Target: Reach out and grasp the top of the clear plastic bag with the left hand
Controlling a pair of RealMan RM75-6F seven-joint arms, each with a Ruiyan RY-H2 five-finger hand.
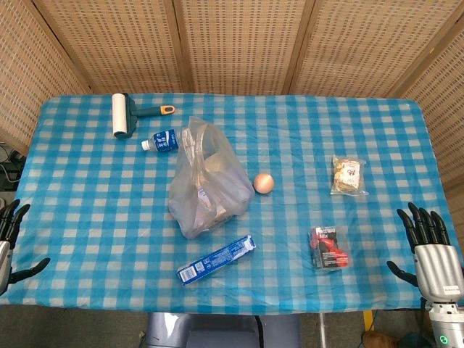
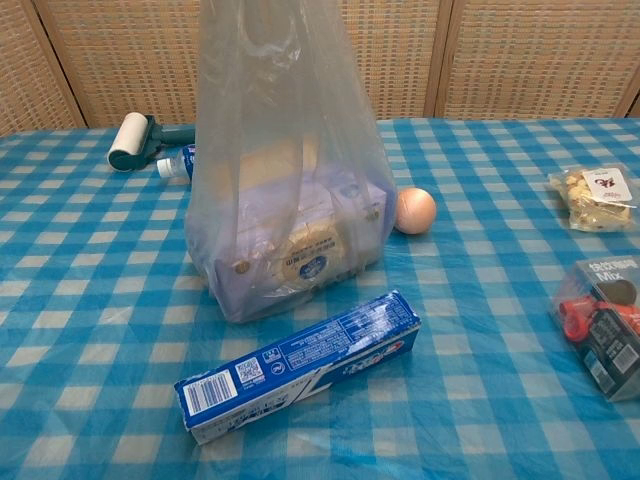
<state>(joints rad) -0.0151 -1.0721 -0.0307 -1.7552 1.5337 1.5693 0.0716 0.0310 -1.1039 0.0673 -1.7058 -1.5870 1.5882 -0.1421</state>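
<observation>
Left robot hand [image 1: 10, 230] fingers spread, holding nothing, partly cut off at bench [image 1: 87, 217] edge, clear plastic bag [image 1: 206, 181] well to its right, right robot hand [image 1: 431, 250] likewise spread and empty.

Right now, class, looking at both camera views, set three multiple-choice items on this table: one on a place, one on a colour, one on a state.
1. Where does the onion lie?
A. Right of the bag
B. Inside the bag
C. On the lint roller

2. What colour is the long box in front of the bag?
A. Red
B. Blue
C. Green

3. What is the left hand doing?
A. Holding the bag's top
B. Pressing on the box
C. Holding nothing, at the table edge

Answers:
1 A: the chest view shows the onion on the cloth beside the bag's right side.
2 B: the box is blue with white print in both views.
3 C: the head view shows its fingers spread at the left edge, far from the bag; the right hand is likewise free.
</observation>
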